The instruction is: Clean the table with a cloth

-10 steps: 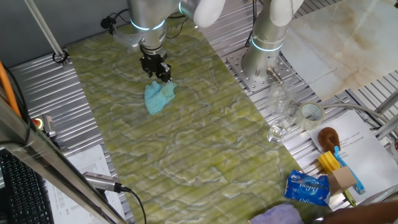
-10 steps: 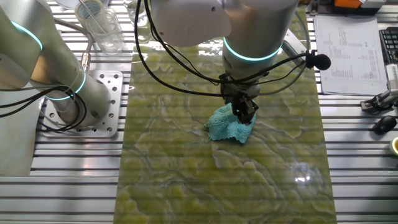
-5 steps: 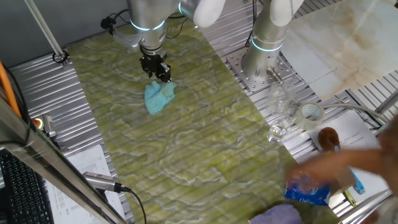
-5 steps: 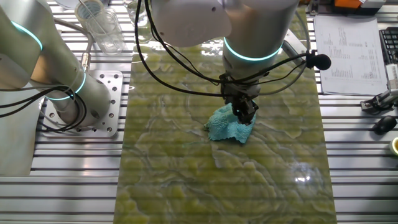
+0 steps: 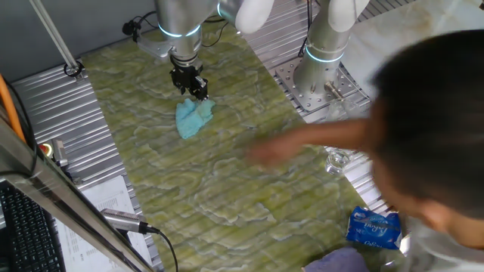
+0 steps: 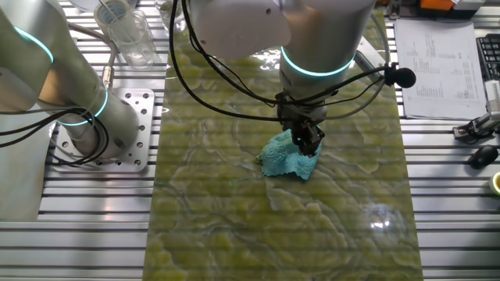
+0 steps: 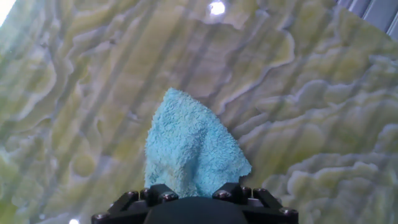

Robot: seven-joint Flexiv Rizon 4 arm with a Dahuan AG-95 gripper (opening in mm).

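Observation:
The light-blue cloth (image 5: 193, 117) lies crumpled on the yellow-green marbled table (image 5: 227, 181) near its far end. My gripper (image 5: 198, 92) stands over the cloth's far edge. In the other fixed view the gripper (image 6: 308, 143) hovers over the right top of the cloth (image 6: 287, 158) on the table (image 6: 234, 226). In the hand view the cloth (image 7: 189, 146) lies beyond the fingers of the gripper (image 7: 194, 190) on the table (image 7: 311, 124); the fingertips are hidden.
A person's blurred head (image 5: 431, 128) and arm (image 5: 302, 147) reach over the table's right side. A second arm's base (image 5: 321, 57) stands at the right rear. A glass (image 5: 338, 160), a blue packet (image 5: 373, 228) and lavender fabric (image 5: 336, 262) lie at the right front.
A person's head and arm have moved in from the right over the table and hide the items on the paper. My gripper and the cloth have not moved.

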